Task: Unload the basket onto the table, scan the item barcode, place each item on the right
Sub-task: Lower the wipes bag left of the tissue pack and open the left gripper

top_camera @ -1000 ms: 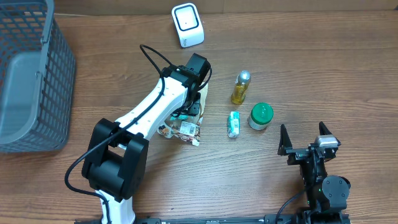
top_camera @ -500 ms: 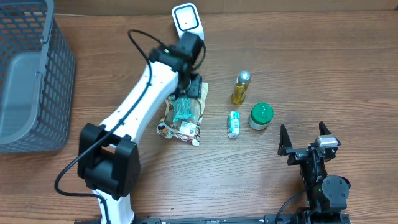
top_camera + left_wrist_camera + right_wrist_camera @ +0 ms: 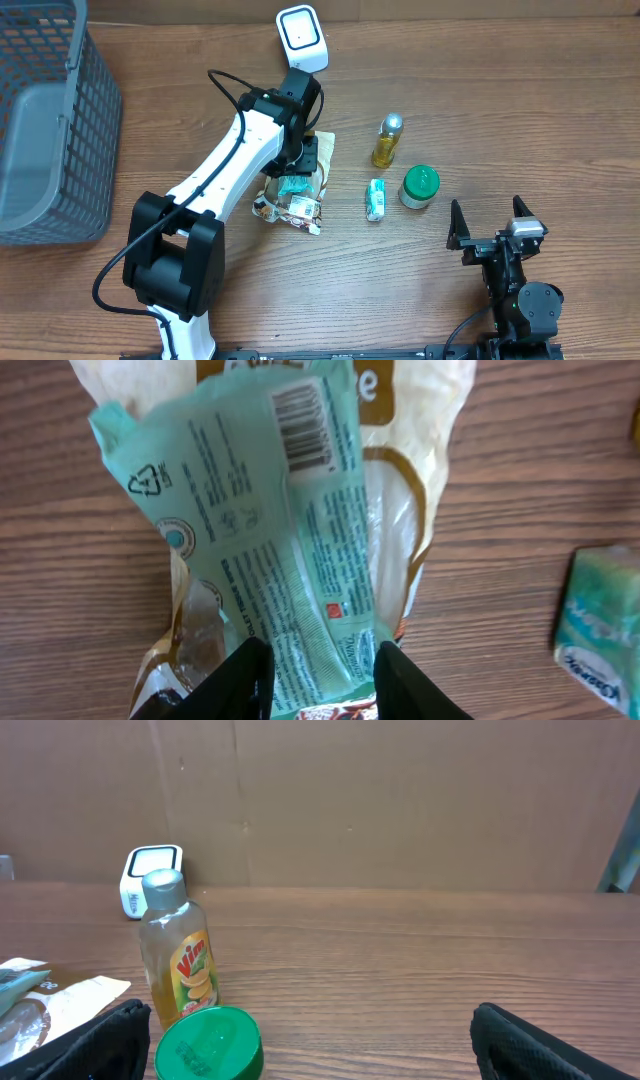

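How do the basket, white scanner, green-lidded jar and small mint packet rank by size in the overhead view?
Largest to smallest:
1. basket
2. white scanner
3. green-lidded jar
4. small mint packet

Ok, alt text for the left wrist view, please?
A mint-green packet, barcode facing up, lies on a cream bag on the wooden table, the left gripper straddling its lower end. A small green carton shows at the right edge.
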`<state>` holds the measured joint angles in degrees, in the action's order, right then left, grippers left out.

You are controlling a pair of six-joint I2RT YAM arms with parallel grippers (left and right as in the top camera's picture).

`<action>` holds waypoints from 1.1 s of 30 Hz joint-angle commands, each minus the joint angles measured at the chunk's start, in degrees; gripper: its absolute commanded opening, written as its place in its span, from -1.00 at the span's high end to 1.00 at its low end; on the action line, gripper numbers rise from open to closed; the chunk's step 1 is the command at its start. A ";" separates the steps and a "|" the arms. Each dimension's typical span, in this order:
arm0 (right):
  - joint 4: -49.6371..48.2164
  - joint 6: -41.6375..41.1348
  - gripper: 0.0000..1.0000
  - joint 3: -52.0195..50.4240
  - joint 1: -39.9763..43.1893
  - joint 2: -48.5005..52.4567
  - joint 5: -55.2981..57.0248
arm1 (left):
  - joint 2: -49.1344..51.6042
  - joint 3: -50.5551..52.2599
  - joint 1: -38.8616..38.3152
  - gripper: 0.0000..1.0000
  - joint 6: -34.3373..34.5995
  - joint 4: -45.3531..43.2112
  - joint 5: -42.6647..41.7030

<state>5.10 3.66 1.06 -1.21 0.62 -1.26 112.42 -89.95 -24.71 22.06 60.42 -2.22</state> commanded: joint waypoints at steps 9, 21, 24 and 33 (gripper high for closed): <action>-0.39 0.17 -1.00 -0.61 -0.33 -0.33 -0.15 | -0.20 4.04 0.02 0.28 -0.24 -3.23 1.18; -0.42 0.17 -1.00 -0.61 -0.33 -0.33 -0.15 | -0.20 14.86 0.07 0.27 -0.24 -9.81 3.30; -0.39 0.17 -1.00 -0.61 -0.33 -0.33 -0.15 | -0.24 14.67 0.04 0.12 -0.24 -9.70 3.23; -0.42 0.17 -1.00 -0.61 -0.33 -0.33 -0.15 | -0.37 1.49 0.07 -0.09 -0.24 -3.98 2.64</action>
<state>5.13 3.68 1.06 -1.21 0.62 -1.28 110.74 -82.30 -24.71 22.06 54.76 -0.21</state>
